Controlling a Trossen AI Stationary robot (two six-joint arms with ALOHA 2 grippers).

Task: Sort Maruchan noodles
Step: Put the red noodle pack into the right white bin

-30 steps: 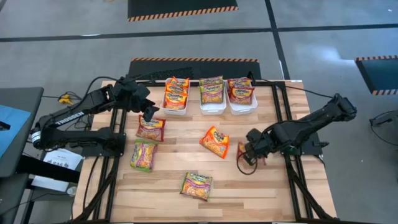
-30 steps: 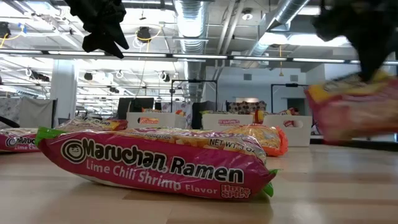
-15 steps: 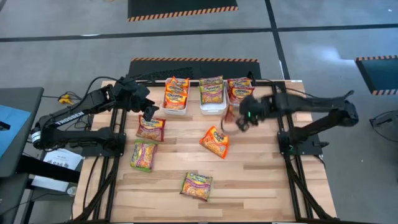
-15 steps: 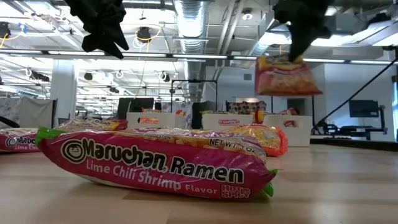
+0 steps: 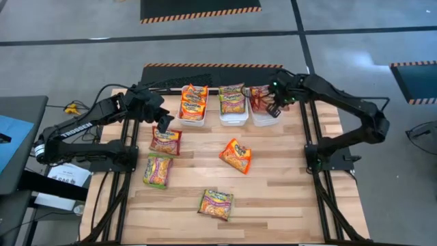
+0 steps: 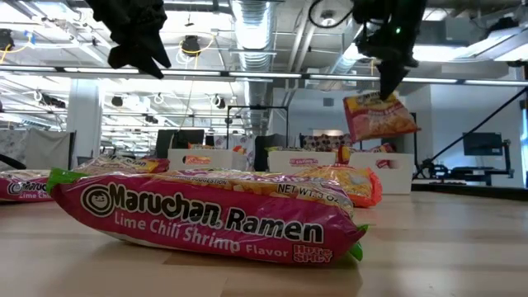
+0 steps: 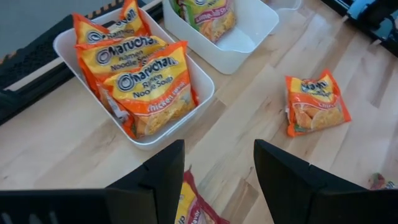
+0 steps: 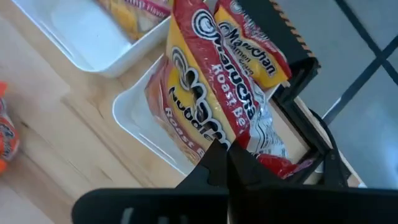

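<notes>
Spanning most of the high view, the wooden bench [image 5: 273, 198] carries three white bins along its far edge, with loose packets spread over its middle. At the left of that row, the left bin [image 5: 192, 119] holds orange chicken packets [image 7: 149, 87], the middle bin [image 5: 233, 118] holds green-topped ones, and the right bin [image 5: 263, 119] holds red roast-beef packets. The right arm reaches to the far right corner, and the right gripper [image 5: 276, 108] has its fingers pinched together on the top edge of a red roast-beef packet [image 6: 378, 115], which hangs in the air over the right bin, not yet let go. The left gripper [image 5: 164, 124] hovers with its fingers apart and nothing between them, just beside the left bin and above a red packet [image 5: 166, 141] lying near the bench's left edge. Four packets are left loose on the wood: that red one, a green-edged packet [image 5: 157, 171] nearer the front-left corner, an orange packet [image 5: 235, 155] about mid-bench, and a lime chili shrimp packet [image 6: 206, 216] near the front edge. Judging by the filled bins, sorting looks well past halfway, with one drop pending and four picks to go.
</notes>
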